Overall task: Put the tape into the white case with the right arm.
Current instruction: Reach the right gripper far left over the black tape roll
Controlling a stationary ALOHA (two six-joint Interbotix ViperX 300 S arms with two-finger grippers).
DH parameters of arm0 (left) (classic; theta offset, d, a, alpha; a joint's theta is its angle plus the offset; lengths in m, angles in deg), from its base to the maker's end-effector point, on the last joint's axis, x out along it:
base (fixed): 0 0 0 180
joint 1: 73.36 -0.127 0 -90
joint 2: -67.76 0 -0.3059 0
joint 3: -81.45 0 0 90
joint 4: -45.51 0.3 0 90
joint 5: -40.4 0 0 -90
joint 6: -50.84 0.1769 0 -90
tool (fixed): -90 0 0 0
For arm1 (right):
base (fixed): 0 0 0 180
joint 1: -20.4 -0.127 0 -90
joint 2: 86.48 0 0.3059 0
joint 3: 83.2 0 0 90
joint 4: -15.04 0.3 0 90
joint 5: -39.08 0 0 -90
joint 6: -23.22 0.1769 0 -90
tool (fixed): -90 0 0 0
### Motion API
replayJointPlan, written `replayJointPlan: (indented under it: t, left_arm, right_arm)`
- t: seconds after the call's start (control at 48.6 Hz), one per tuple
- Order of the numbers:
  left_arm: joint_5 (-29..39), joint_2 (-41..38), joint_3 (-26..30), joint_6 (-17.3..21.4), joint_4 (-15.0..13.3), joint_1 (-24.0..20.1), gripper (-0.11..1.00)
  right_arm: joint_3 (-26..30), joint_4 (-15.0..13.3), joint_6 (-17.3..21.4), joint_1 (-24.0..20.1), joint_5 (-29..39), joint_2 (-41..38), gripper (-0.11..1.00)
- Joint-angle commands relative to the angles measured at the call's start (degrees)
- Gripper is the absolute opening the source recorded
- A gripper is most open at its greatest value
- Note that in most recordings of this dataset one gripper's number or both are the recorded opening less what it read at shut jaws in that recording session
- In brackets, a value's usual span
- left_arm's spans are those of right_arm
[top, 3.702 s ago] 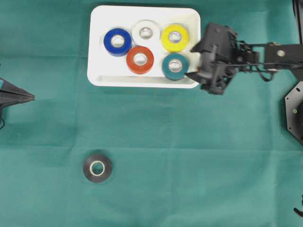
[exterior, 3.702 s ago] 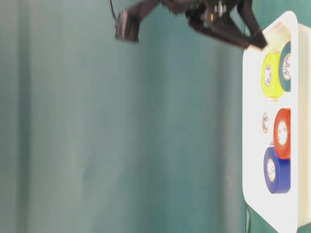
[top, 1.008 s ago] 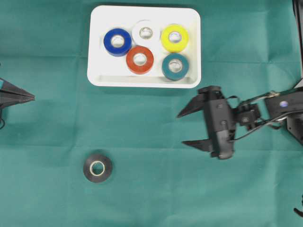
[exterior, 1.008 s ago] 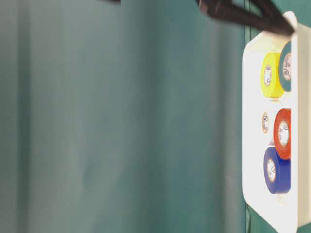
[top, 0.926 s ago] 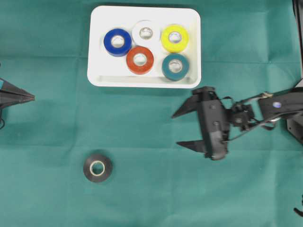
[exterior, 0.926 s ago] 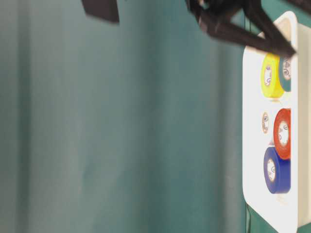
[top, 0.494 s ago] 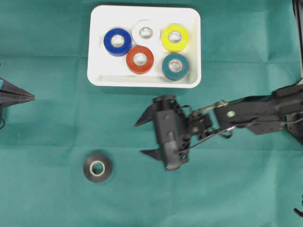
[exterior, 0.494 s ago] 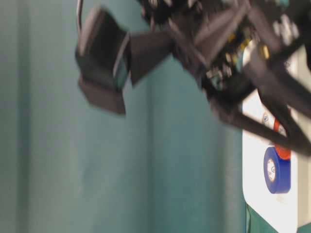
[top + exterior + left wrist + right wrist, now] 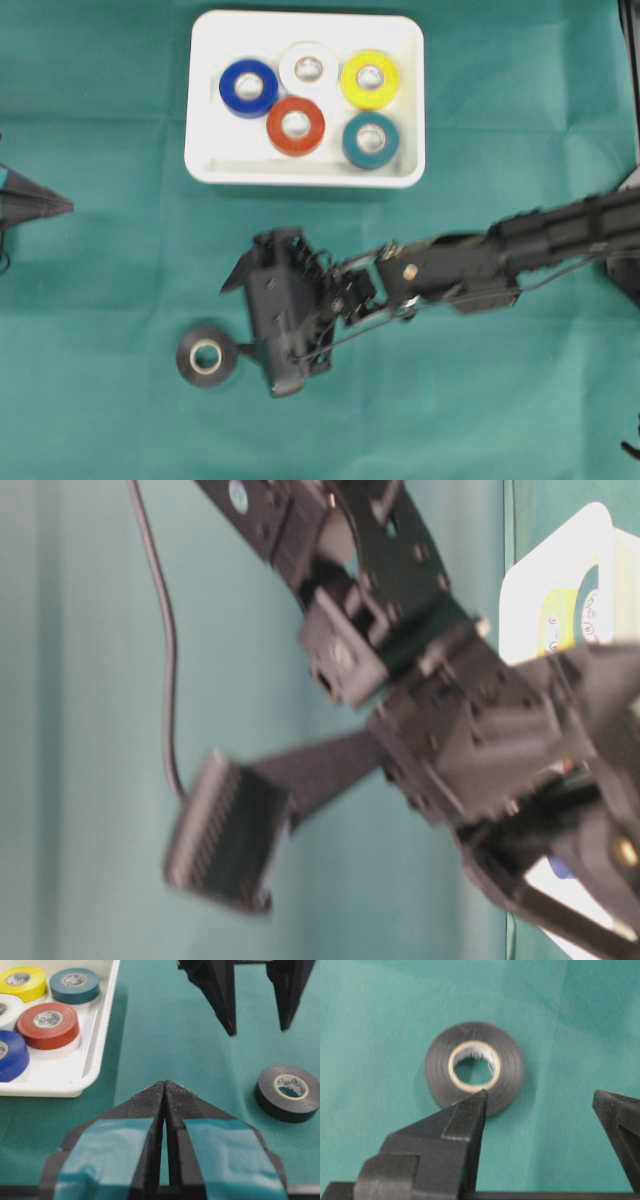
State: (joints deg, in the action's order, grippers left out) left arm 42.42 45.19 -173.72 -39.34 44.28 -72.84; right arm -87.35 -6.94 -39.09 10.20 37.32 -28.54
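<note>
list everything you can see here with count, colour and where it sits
shallow white rectangular plastic case: 1, white, top centre of the overhead view
blue tape roll: 1, blue, in the case, left end
white tape roll: 1, white, in the case, top middle
red tape roll: 1, red, in the case, lower middle
yellow tape roll: 1, yellow, in the case, upper right
teal tape roll: 1, teal, in the case, lower right
black tape roll: 1, black, flat on the cloth, outside the case
green cloth: 1, green, covers the table
left gripper: 1, black with teal bands, fingers together, left edge
right gripper: 1, black, fingers apart, empty, beside the black roll
</note>
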Motion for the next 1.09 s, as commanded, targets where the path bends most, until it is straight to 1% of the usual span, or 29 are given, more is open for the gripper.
replayJointPlan:
  t: [0.0, 0.267, 0.658, 0.905, 1.07]
  left_arm:
    - [-0.3, -0.5, 0.6, 0.0, 0.0, -0.1, 0.0]
    - [-0.4, -0.5, 0.6, -0.1, 0.0, -0.1, 0.0]
    - [-0.3, -0.5, 0.6, 0.0, 0.0, -0.1, 0.0]
    - [-0.4, -0.5, 0.6, 0.0, 0.0, -0.1, 0.0]
    - [-0.3, -0.5, 0.5, -0.1, 0.0, -0.1, 0.0]
  right_arm:
    - [4.0, 0.0, 0.2, -0.2, 1.4, -0.4, 0.54]
    - [9.1, 0.0, 0.2, -0.3, 2.8, -3.8, 0.54]
    - [10.0, 0.4, 0.6, -0.4, 4.1, -6.3, 0.54]
    - [12.5, 0.2, 5.6, -0.5, 7.4, -8.9, 0.54]
    - [14.9, 0.1, 5.9, -0.9, 10.8, -10.9, 0.54]
